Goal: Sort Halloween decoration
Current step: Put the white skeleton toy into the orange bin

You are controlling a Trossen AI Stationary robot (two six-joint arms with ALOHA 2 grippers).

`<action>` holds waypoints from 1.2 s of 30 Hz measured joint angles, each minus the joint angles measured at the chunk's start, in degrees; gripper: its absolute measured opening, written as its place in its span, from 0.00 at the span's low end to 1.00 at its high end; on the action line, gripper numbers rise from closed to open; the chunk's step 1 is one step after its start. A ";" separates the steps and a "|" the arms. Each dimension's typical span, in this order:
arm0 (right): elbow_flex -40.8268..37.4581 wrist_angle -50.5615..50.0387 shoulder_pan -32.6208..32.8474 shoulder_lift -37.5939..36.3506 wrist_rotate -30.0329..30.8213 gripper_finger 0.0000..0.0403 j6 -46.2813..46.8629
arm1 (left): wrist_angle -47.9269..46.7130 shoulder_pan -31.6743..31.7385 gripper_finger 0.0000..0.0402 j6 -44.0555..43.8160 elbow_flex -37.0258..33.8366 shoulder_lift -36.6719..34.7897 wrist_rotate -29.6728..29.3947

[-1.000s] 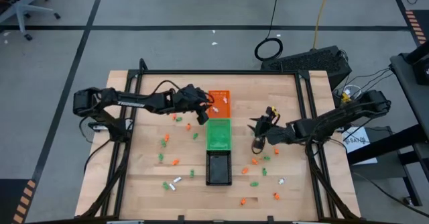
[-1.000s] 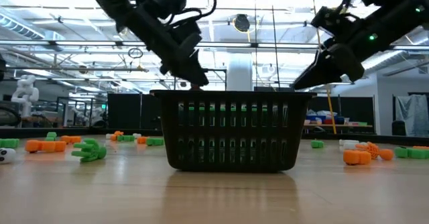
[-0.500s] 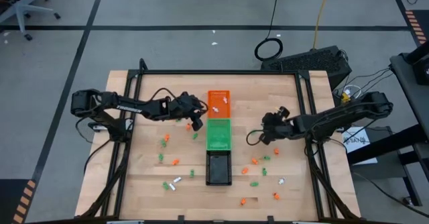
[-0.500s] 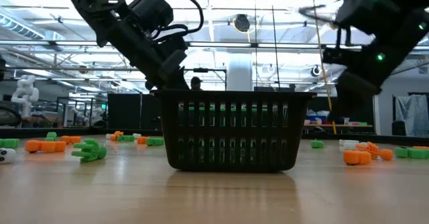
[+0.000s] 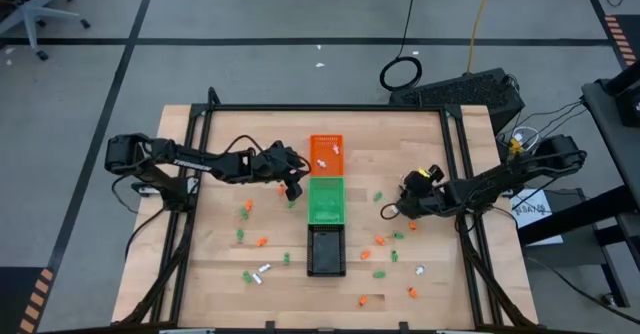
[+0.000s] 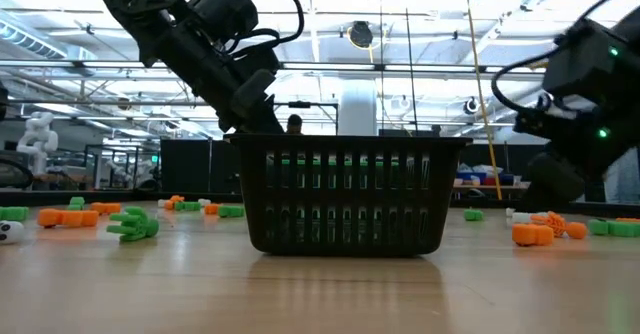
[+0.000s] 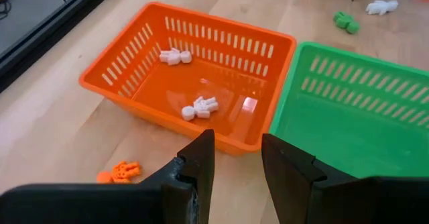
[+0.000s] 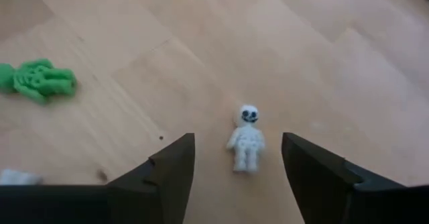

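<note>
On the table, right of the trays: right gripper (image 8: 238, 167), fingers (image 8: 167, 174) spread wide, nothing held.
White trinket (image 8: 245, 146): a small skeleton figure lying flat on the wood between the two fingers, touching neither.
Green trinket (image 8: 37, 80): well off to one side.
Left gripper (image 7: 236, 163): fingers narrowly parted, empty, just beside the orange tray (image 7: 137, 51).
Orange tray contents: two white figures (image 7: 200, 108).
Green tray (image 7: 402, 93): touching the orange tray.

Robotics lab or test hall: wooden surface (image 5: 220, 274) on a black frame, taped grey floor (image 5: 250, 14), office chair (image 5: 35, 14), exposed ceiling trusses (image 6: 400, 64), humanoid figure (image 6: 38, 134) in back.
</note>
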 joint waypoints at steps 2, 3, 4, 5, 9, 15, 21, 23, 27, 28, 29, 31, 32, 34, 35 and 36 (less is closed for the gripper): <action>-3.17 5.92 0.12 -0.12 0.16 0.51 1.46 | 0.22 0.00 0.31 0.00 -0.01 0.00 0.00; -4.63 8.47 0.12 -0.14 0.08 0.50 2.38 | 0.52 0.00 0.31 0.02 0.00 0.00 0.00; -6.08 10.98 0.10 -0.20 0.00 0.50 3.22 | 0.91 0.00 0.31 0.07 0.00 0.00 0.00; -7.22 13.01 0.10 -0.20 0.05 0.49 4.31 | 1.11 0.00 0.31 0.11 0.00 0.00 0.00; -9.63 15.63 0.10 -0.17 0.10 0.44 6.41 | 1.41 0.01 0.31 0.09 0.00 0.00 0.00; -9.80 15.60 0.05 -0.07 -0.46 0.25 5.36 | 3.29 0.00 0.31 -0.26 0.00 0.02 0.00; -9.85 17.87 0.03 -0.04 0.34 0.04 2.08 | 4.89 0.00 0.31 -0.18 0.00 0.02 0.00; -9.72 19.87 0.05 -0.02 1.22 0.02 -0.22 | 5.45 0.00 0.31 -0.25 0.00 0.02 0.00; -8.94 24.11 -0.16 0.20 2.15 0.02 -7.06 | 5.57 0.00 0.31 -0.33 0.00 0.02 0.00; -8.27 24.95 -0.16 0.16 2.93 0.02 -8.89 | 5.57 0.00 0.31 -0.33 0.00 0.02 0.00; -7.63 26.00 -0.16 0.12 3.47 0.02 -10.75 | 5.61 0.00 0.31 -0.35 0.00 0.02 0.00; -6.42 26.92 -0.16 0.10 4.77 0.01 -14.81 | 5.55 0.00 0.31 -0.42 0.00 0.02 0.00; -5.70 27.02 -0.17 0.12 5.01 0.01 -17.10 | 5.54 0.00 0.31 -0.44 0.00 0.02 0.01; -3.65 27.48 -0.34 0.11 5.65 0.01 -22.36 | 5.59 0.00 0.31 -0.73 0.00 0.02 0.00; -2.54 27.78 -0.46 0.09 5.70 0.01 -25.27 | 5.57 0.00 0.31 -1.10 0.00 0.02 0.01; -1.50 27.81 -0.53 0.09 5.74 0.01 -28.16 | 5.57 0.00 0.31 -1.57 0.00 0.02 0.02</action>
